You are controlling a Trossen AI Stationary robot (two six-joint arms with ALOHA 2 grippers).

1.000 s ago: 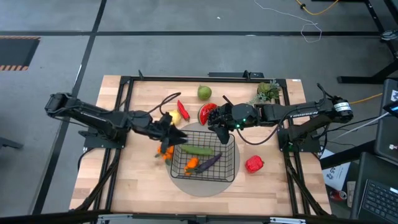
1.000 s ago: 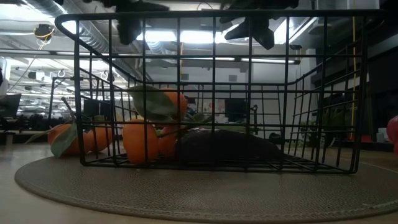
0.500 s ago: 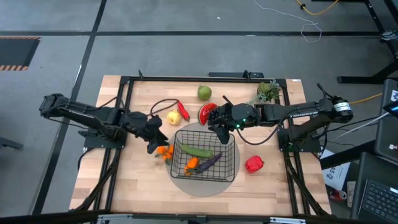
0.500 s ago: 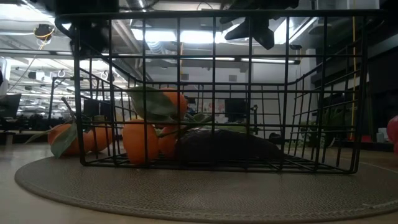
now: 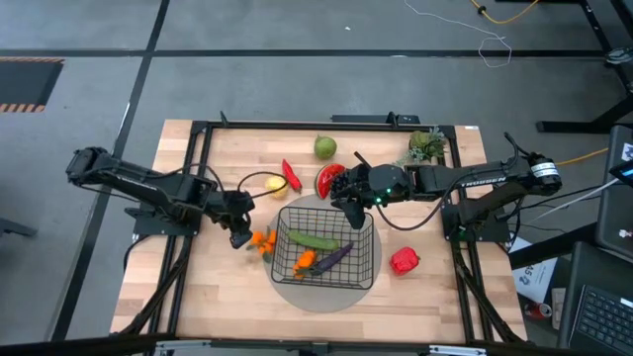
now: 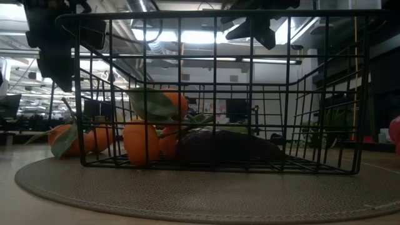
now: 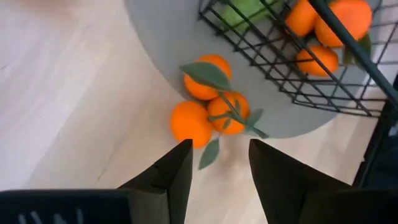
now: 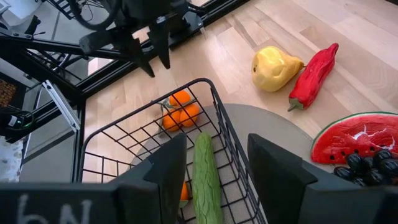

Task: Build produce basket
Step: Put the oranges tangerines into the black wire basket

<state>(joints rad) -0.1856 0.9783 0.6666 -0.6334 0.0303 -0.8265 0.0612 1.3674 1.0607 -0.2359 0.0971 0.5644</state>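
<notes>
Pale wooden boards make up the table (image 5: 223,287), which sits inside a black frame on a grey floor. On the left side the left gripper (image 5: 240,235) hangs over the wood just beside a cluster of oranges (image 5: 261,240); its wrist view shows the two dark fingers (image 7: 168,177) parted with nothing between them, and the oranges with their green leaves (image 7: 208,112) lying partly on the edge of a flat grey mat (image 5: 287,286), outside the wire. Behind the oranges, toward the far edge, a yellow pear (image 5: 275,184) lies touching or just beside a red chili (image 5: 291,175). At the middle stands the basket (image 5: 326,247), a black wire-mesh one resting on the grey mat; inside it lie a green cucumber (image 5: 315,238), a purple eggplant (image 5: 334,256) and more orange fruit (image 5: 305,260). A green pear (image 5: 325,147) sits near the far edge, and a watermelon slice (image 5: 329,179) with dark grapes (image 8: 367,168) against it lies just behind the basket. The right gripper (image 5: 348,210) hovers over the basket's far right corner, fingers (image 8: 165,171) apart and holding nothing. Further right, a red pepper (image 5: 404,261) lies on the wood beside the mat, and a green leafy sprig (image 5: 427,146) lies at the far right corner.
</notes>
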